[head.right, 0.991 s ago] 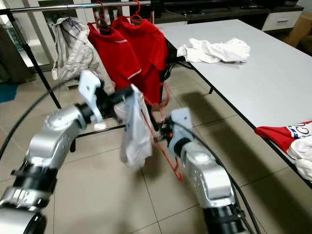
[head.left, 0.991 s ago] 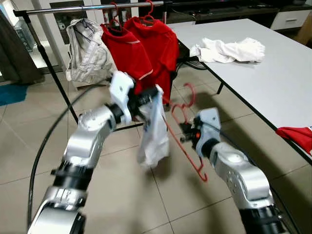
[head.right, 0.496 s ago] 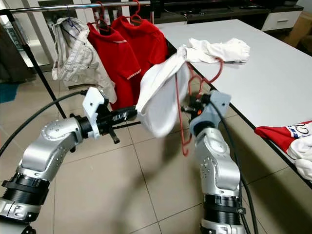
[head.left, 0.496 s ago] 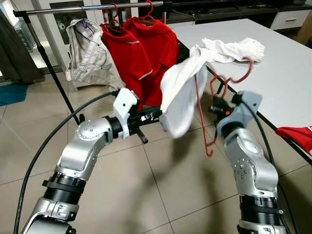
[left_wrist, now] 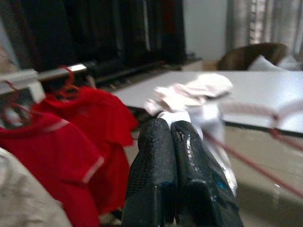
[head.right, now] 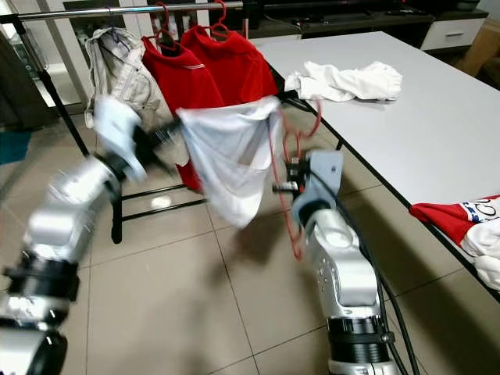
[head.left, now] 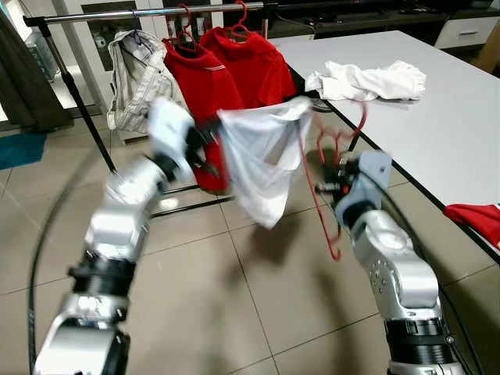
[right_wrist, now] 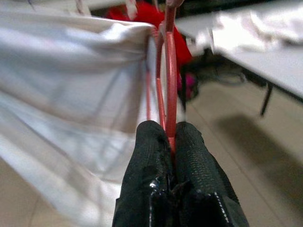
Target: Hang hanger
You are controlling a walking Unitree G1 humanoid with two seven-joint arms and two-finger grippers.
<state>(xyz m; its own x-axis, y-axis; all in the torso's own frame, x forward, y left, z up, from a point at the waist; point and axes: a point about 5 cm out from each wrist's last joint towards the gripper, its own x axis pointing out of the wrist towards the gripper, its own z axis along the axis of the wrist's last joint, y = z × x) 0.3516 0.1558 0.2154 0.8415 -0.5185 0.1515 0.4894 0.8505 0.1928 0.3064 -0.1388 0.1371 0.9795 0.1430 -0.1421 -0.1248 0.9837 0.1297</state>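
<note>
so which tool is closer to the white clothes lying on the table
Right. The right tool holds the red hanger beside the table edge, just below the white clothes. The left tool grips the white garment farther away, near the hanging red shirts.

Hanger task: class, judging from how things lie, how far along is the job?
Done: two red shirts already hang on the rail. In hand: the right gripper pinches the red hanger, and the left gripper holds the white shirt stretched beside it. Left: dress the hanger and hook it on the rail.
</note>
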